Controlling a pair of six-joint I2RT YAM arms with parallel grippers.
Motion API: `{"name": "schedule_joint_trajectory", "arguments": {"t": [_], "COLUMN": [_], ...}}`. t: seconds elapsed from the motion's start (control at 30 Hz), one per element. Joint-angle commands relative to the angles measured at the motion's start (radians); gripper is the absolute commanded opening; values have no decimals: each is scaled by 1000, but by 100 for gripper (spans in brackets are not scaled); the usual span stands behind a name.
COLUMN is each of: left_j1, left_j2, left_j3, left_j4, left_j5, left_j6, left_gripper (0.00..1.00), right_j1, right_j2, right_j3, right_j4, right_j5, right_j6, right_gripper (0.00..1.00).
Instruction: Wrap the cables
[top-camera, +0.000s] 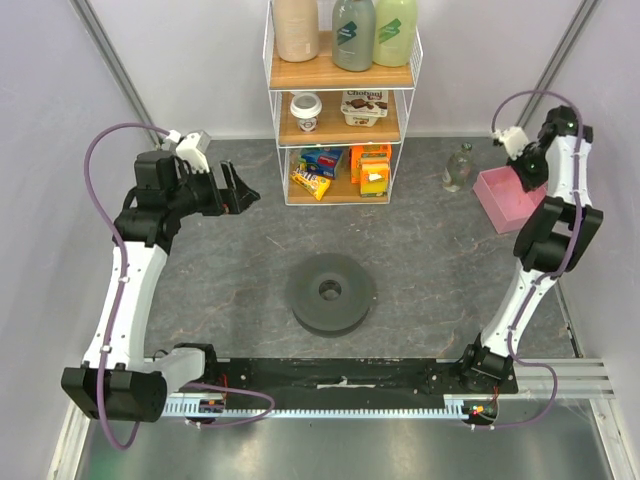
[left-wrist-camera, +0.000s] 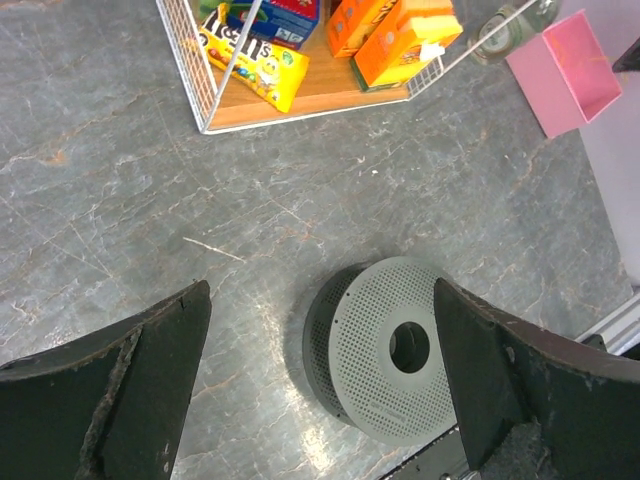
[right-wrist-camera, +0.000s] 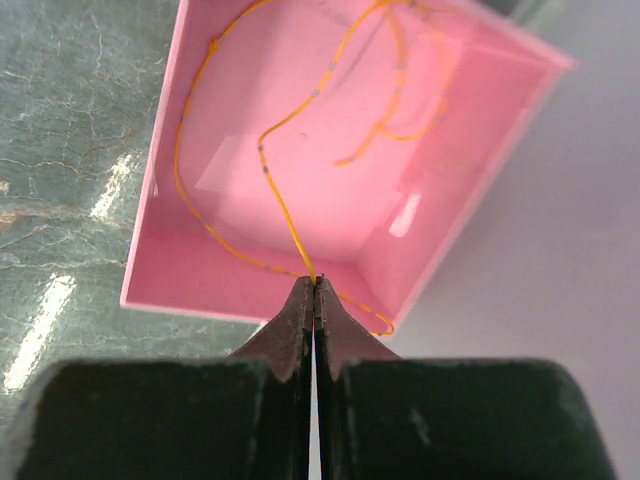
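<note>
A thin yellow-orange cable (right-wrist-camera: 265, 165) lies looped inside a pink box (right-wrist-camera: 160, 270), which stands at the right of the table (top-camera: 505, 198). My right gripper (right-wrist-camera: 314, 283) is shut on the cable, pinching it at the fingertips just above the box; the arm hangs over the box (top-camera: 535, 165). A dark grey round spool (top-camera: 331, 292) lies flat in the middle of the table, also seen in the left wrist view (left-wrist-camera: 395, 350). My left gripper (top-camera: 238, 190) is open and empty, held high at the far left, well away from the spool.
A white wire shelf (top-camera: 343, 105) with bottles, cups and snack boxes stands at the back centre. A small clear glass bottle (top-camera: 457, 168) stands left of the pink box. Walls close both sides. A black rail (top-camera: 340, 385) runs along the near edge.
</note>
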Motion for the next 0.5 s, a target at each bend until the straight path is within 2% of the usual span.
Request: {"name": "schedule_joint_trajectory", "arguments": {"t": [0.0,0.2,0.47], "left_j1": [4,5,5], "left_j2": [-68,-119,-174], "left_j3": [49,48,33], "left_j4": [57,75,126], "left_j5": [48,77,267], "left_j6": [20,79,147], "left_gripper": [99,99,98], "right_j1": [-14,-17,-15], "right_j2": [-206,-370,-563], "right_j3": [84,116,246], "right_j4": [28,35,34], "right_j5": [-73,-149,-308], "right_j6": [70,139,278], "right_gripper": [0,0,0]}}
